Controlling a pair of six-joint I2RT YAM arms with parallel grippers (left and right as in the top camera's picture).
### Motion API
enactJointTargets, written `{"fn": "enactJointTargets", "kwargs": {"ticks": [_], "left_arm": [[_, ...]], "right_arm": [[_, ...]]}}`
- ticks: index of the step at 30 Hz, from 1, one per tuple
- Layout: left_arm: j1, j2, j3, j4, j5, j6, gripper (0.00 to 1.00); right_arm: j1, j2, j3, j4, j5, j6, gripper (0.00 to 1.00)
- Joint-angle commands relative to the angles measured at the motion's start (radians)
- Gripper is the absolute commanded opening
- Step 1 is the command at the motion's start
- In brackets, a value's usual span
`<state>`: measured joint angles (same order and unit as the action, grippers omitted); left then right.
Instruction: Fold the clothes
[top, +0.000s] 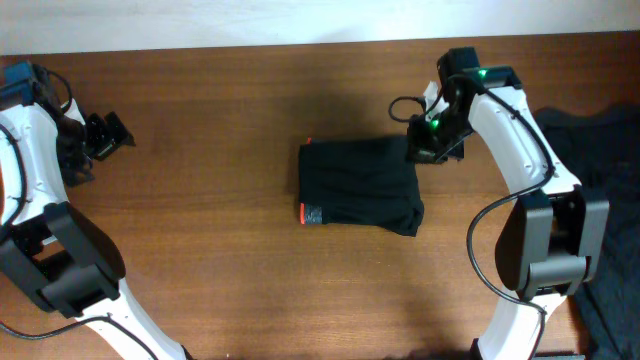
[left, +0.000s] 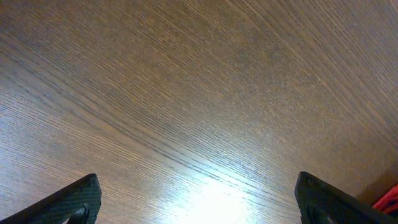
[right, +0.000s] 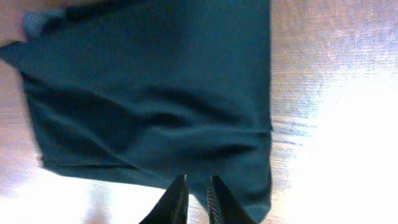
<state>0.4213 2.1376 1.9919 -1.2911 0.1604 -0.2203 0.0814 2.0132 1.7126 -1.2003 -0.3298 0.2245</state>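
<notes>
**At Mid-Desk, Trousers Lie Folded Small**

On the wooden desk (top: 220, 280), slightly right of centre, the black trousers (top: 358, 185) are laid out as a compact, roughly square packet, flat but softly rumpled. A dark heap of garments (top: 612, 140) is seen at the right edge, apart from them. The right fingers (right: 176, 202) are placed at the packet's upper right corner, nearly together with only a slit between them; whether cloth is pinched cannot be told. The left fingers (left: 71, 202) are spread wide over bare wood far to the left, and nothing is held. The grey waistband (top: 314, 214), edged in red, is shown at the packet's lower left corner. The cloth is judged thin, light and limp. Sagging and sliding between layers are to be expected, so it is best taken at a corner or along a doubled edge, through all layers.
</notes>
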Motion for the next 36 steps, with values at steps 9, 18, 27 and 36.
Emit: {"fn": "enactJointTargets", "kwargs": {"ticks": [9,18,27,36], "left_arm": [[0.003,-0.026,0.015,-0.001,-0.003,0.009,0.99],[0.003,-0.026,0.015,-0.001,-0.003,0.009,0.99],[0.003,-0.026,0.015,-0.001,-0.003,0.009,0.99],[0.002,-0.026,0.015,-0.001,-0.003,0.009,0.99]], "right_arm": [[0.005,0.005,-0.231,0.07,0.03,-0.007,0.12],[0.071,0.005,-0.375,0.09,0.02,-0.01,0.1],[0.134,0.002,-0.381,0.102,0.016,-0.007,0.05],[0.119,-0.168,-0.239,-0.013,0.059,-0.032,0.04]]}}
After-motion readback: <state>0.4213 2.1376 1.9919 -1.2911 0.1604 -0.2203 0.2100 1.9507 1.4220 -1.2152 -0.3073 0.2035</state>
